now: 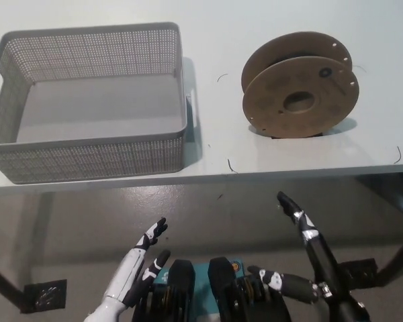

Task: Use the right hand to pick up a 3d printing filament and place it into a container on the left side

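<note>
A cardboard filament spool (299,86) stands on edge on the pale table (269,154), toward two o'clock from the centre of the view, with one brown flange and its round hub hole facing the camera; dark filament shows in the narrow gap between the two flanges. Well apart from it, at ten o'clock, sits a grey perforated plastic basket (87,161), rectangular, with a cut-out handle in its left wall and nothing inside it. Short dark scraps of filament (230,165) lie loose on the tabletop between basket and spool and near the table's right edge. Below the table's front edge, at five o'clock, the black right hand (297,258) is raised with its fingers spread apart, holding nothing and clear of the spool. At seven o'clock the white left hand (142,261) rests low, fingers likewise apart and empty, below the basket and not touching it.
</note>
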Controlling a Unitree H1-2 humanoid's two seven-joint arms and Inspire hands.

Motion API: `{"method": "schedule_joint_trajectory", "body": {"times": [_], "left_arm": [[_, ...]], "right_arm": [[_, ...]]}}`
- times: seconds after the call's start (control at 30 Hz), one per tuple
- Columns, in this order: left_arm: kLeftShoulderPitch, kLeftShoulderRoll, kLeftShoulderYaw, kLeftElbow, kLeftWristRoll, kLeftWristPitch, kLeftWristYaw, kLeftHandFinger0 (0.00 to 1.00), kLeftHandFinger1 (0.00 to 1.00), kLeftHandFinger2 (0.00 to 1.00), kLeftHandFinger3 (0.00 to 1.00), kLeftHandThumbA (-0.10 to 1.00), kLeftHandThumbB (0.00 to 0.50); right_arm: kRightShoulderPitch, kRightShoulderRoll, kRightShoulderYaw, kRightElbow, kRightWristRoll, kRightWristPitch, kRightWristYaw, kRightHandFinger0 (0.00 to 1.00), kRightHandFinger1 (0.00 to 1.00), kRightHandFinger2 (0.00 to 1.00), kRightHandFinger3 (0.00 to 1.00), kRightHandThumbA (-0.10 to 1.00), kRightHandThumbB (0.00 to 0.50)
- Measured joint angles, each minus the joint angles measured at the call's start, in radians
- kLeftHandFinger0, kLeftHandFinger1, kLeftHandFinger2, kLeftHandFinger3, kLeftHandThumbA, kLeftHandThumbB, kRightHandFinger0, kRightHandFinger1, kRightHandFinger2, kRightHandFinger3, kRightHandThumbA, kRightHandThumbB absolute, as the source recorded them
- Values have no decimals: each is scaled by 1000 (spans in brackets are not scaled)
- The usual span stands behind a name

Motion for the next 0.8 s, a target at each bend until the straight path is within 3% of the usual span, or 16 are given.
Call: {"method": "schedule_joint_trajectory", "body": {"times": [0.13, 0.17, 0.4, 0.77, 0.8], "left_arm": [[-3, 0, 1, 0, 11, -8, 0, 1000, 1000, 1000, 1000, 1000, 280], [-3, 0, 0, 1, 12, -8, 0, 1000, 1000, 1000, 1000, 1000, 281], [-3, 0, 1, 2, 15, -9, -1, 1000, 1000, 1000, 1000, 1000, 291], [-4, 1, 3, 3, 16, -9, -2, 1000, 1000, 1000, 1000, 1000, 283], [-3, 1, 3, 3, 16, -9, -2, 1000, 1000, 1000, 1000, 1000, 281]], "right_arm": [[23, -11, -8, -140, -16, 1, 4, 1000, 1000, 1000, 1000, 960, 262], [19, -19, -15, -173, -16, 10, 7, 1000, 1000, 1000, 1000, 967, 306], [-142, -150, -106, -341, -19, 138, 51, 1000, 1000, 1000, 1000, 1000, 432], [-504, -437, -151, -281, -13, 394, 185, 1000, 1000, 1000, 1000, 1000, 391], [-526, -457, -148, -273, -12, 417, 201, 1000, 1000, 1000, 1000, 1000, 411]]}}
